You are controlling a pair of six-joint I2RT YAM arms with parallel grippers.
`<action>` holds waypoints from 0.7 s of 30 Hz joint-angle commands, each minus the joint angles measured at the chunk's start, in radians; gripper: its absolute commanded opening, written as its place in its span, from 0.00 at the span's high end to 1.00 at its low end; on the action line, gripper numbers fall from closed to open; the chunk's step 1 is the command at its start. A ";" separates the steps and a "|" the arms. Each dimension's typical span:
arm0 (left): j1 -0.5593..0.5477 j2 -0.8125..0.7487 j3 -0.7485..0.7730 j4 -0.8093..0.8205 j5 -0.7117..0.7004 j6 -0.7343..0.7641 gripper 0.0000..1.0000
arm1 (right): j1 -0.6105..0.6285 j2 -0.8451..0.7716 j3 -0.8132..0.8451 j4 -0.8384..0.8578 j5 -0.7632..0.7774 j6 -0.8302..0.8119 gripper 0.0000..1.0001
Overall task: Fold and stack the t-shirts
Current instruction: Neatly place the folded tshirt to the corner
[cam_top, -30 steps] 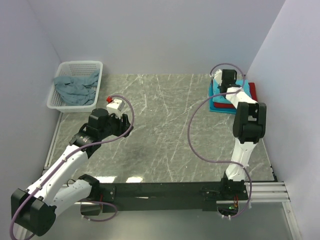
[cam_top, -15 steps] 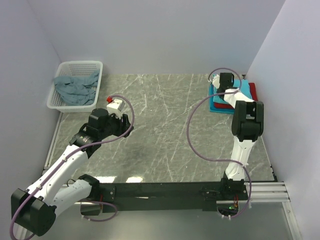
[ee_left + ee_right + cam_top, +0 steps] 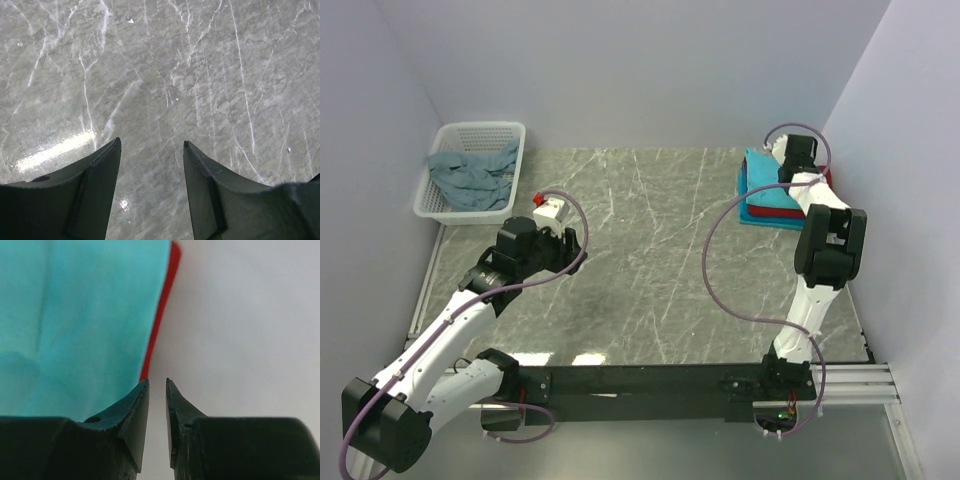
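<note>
A folded stack of t-shirts lies at the table's back right: a turquoise one (image 3: 765, 182) on top, a red one (image 3: 770, 211) under it, and a blue edge (image 3: 760, 222) at the bottom. My right gripper (image 3: 794, 160) hovers over the stack's far right edge by the wall. In the right wrist view the turquoise cloth (image 3: 75, 315) and a red strip (image 3: 162, 310) lie left of my right gripper (image 3: 157, 381). Its jaws stand a narrow gap apart with nothing between them. A grey-blue t-shirt (image 3: 470, 172) lies crumpled in the basket. My left gripper (image 3: 567, 243) (image 3: 151, 142) is open over bare marble.
The white perforated basket (image 3: 510, 128) stands at the back left corner. Pale walls close in the table at the back and on both sides; the right wall (image 3: 250, 315) is right beside my right gripper. The marble tabletop (image 3: 650, 250) stretches between the two arms.
My right gripper has swung right, from over the stack's left part to its far right edge by the wall. The left arm has not moved.
</note>
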 commanded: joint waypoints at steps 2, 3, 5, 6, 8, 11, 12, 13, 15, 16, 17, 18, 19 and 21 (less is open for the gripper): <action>0.004 -0.015 0.008 0.020 0.001 0.022 0.41 | -0.030 0.088 -0.012 -0.024 -0.006 0.031 0.73; 0.004 -0.011 0.010 0.022 0.001 0.024 0.41 | -0.032 0.093 -0.033 -0.015 -0.010 0.032 0.73; 0.004 0.001 0.011 0.020 -0.004 0.022 0.41 | -0.032 0.088 -0.058 0.013 -0.010 0.028 0.73; 0.004 0.005 0.011 0.017 -0.005 0.022 0.41 | -0.033 0.082 -0.070 0.036 -0.011 0.030 0.73; 0.004 0.012 0.014 0.013 -0.010 0.022 0.41 | -0.033 0.063 -0.070 0.047 -0.003 0.045 0.73; 0.004 0.005 0.011 0.013 -0.019 0.021 0.41 | -0.033 0.006 -0.052 0.067 0.020 0.064 0.73; 0.004 0.002 0.013 0.016 -0.024 0.020 0.41 | -0.033 -0.010 -0.029 0.061 0.020 0.071 0.73; 0.004 -0.007 0.010 0.016 -0.024 0.019 0.41 | -0.030 -0.042 -0.014 0.048 0.015 0.091 0.73; 0.004 -0.014 0.008 0.016 -0.027 0.016 0.41 | -0.022 -0.068 0.032 -0.007 -0.014 0.107 0.73; 0.004 -0.021 0.008 0.017 -0.028 0.016 0.41 | -0.013 -0.088 0.039 -0.017 -0.019 0.110 0.72; 0.004 -0.024 0.007 0.017 -0.028 0.014 0.41 | 0.008 -0.094 0.042 -0.019 -0.017 0.098 0.72; 0.004 -0.024 0.007 0.016 -0.030 0.014 0.41 | 0.026 -0.100 0.033 -0.016 -0.010 0.087 0.72; 0.004 -0.028 0.007 0.014 -0.032 0.014 0.41 | 0.042 -0.102 0.025 -0.007 0.013 0.061 0.72; 0.004 -0.031 0.007 0.016 -0.033 0.013 0.41 | 0.092 -0.099 -0.002 0.030 0.038 0.039 0.72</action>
